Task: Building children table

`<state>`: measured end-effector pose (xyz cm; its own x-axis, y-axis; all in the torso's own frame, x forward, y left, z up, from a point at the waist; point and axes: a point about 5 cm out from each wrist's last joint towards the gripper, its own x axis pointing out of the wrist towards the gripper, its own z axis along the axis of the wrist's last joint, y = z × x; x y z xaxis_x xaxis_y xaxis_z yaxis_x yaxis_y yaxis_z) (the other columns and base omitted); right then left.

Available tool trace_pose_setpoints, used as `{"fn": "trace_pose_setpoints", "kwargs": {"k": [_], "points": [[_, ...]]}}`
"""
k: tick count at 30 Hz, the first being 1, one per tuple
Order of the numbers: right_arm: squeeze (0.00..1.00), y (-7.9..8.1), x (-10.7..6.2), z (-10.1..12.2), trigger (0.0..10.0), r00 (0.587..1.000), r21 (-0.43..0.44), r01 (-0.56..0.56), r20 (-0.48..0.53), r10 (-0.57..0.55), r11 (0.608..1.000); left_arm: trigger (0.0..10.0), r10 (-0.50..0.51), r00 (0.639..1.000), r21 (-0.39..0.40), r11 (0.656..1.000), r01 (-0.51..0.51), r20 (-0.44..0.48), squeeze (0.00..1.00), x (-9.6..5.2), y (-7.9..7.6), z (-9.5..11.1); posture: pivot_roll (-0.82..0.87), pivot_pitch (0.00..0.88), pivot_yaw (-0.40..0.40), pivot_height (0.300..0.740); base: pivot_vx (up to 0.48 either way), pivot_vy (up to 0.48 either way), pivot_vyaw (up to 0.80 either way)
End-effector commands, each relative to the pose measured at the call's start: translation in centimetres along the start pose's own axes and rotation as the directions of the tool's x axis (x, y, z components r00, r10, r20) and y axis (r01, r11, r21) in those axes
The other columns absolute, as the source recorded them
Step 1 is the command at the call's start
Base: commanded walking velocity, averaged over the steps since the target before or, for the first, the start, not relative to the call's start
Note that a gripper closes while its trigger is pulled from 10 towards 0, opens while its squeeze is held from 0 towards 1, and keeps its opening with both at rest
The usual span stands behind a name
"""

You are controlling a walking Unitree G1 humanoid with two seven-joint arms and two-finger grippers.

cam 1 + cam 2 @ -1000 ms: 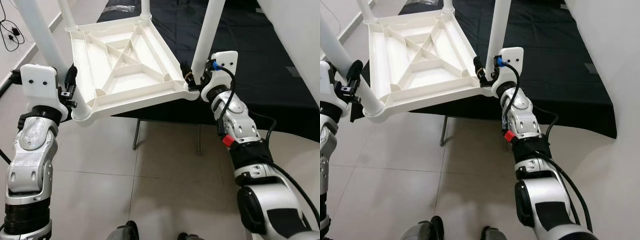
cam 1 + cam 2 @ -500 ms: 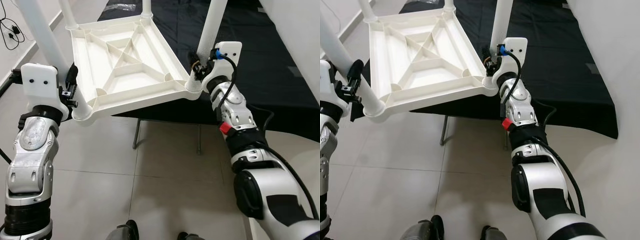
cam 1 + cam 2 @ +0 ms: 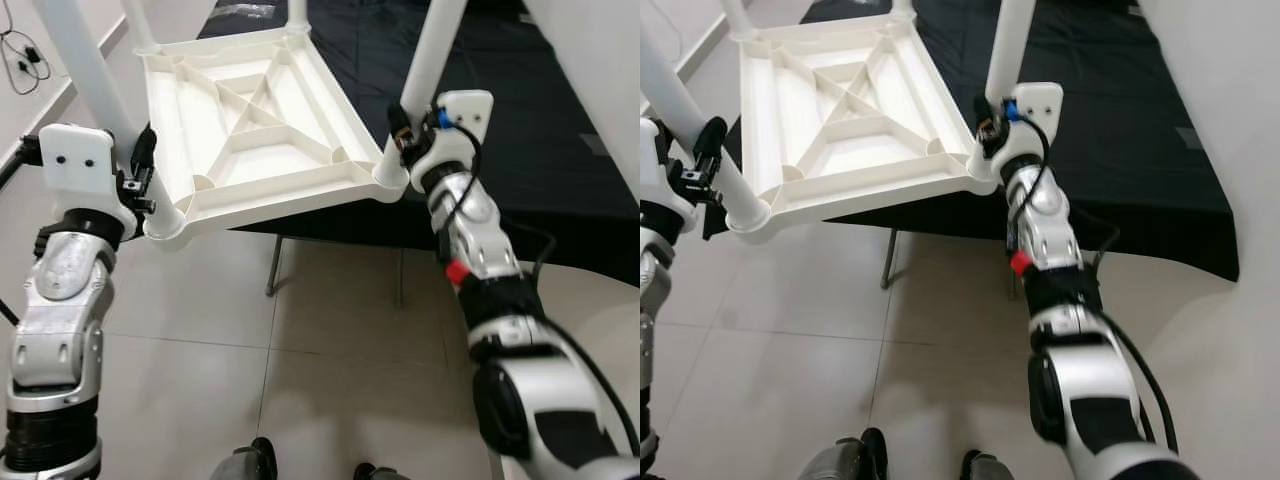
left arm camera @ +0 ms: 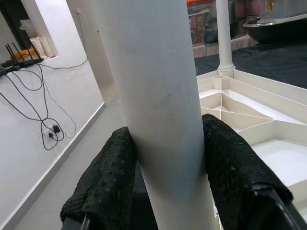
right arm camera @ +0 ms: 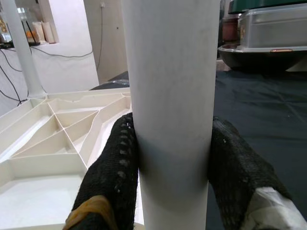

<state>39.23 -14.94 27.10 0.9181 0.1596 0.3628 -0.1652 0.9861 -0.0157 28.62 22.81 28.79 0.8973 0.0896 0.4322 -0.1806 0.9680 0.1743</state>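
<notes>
A white plastic children's table (image 3: 255,120) hangs upside down in front of me, ribbed underside up, legs pointing upward. My left gripper (image 3: 140,175) is shut on the near-left leg (image 4: 163,105) just above its corner socket. My right gripper (image 3: 405,135) is shut on the near-right leg (image 5: 170,96) close to its base. Black fingers (image 4: 108,182) press on both sides of each leg. Two far legs (image 3: 290,15) stand at the back corners. The table's far side is over a black-covered table (image 3: 530,120).
The black cloth table stands on metal legs (image 3: 272,268) just ahead. A pale tiled floor (image 3: 300,370) lies below. Cables (image 3: 20,60) trail along the wall at the left. A white wall (image 3: 1230,100) rises close on the right. My feet (image 3: 250,462) show at the bottom.
My right gripper has barely shifted at the table's near-right leg and is closed around it. The left gripper keeps its hold on the other leg.
</notes>
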Motion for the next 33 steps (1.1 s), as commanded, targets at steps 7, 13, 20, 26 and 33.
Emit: {"fn": "trace_pose_setpoints", "kwargs": {"k": [7, 13, 20, 26, 33], "points": [[0.0, 1.7, -3.3, -2.9, 0.0, 0.995, 0.015, 0.009, -0.103, -0.008, 1.0, 10.0, 0.079, 0.994, 0.076, 0.994, -0.085, 0.077, 0.0, 1.1, 4.2, 1.7, 0.04, 0.252, -0.03, 0.74, 0.0, 0.0, 0.0], [0.0, 2.4, -3.7, -2.5, 0.0, 0.993, 0.013, 0.047, -0.107, -0.045, 0.999, 10.0, 0.105, 0.99, 0.11, 0.987, -0.115, 0.096, 0.0, 1.8, 6.0, 2.2, 0.03, 0.25, -0.037, 0.74, 0.0, 0.0, 0.0], [0.0, 4.8, -4.0, -2.0, 0.0, 0.992, 0.044, 0.058, -0.116, -0.052, 0.997, 10.0, 0.099, 0.989, 0.107, 0.988, -0.111, 0.108, 0.0, 2.9, 7.1, 2.1, 0.04, 0.246, -0.042, 0.74, 0.0, 0.0, 0.0], [0.0, 5.5, -3.6, -1.5, 0.0, 0.993, 0.051, 0.062, -0.104, -0.057, 0.997, 10.0, 0.034, 0.994, 0.065, 0.997, -0.041, 0.108, 0.0, 4.6, 6.1, 1.3, 0.03, 0.244, -0.052, 0.74, 0.0, 0.0, 0.0], [0.0, 5.5, -3.4, -1.0, 0.0, 0.993, 0.044, 0.071, -0.098, -0.066, 0.997, 10.0, -0.059, 0.993, 0.004, 0.998, 0.059, 0.099, 0.0, 6.6, 4.3, 0.3, 0.02, 0.25, -0.052, 0.74, 0.0, 0.0, 0.0]]}}
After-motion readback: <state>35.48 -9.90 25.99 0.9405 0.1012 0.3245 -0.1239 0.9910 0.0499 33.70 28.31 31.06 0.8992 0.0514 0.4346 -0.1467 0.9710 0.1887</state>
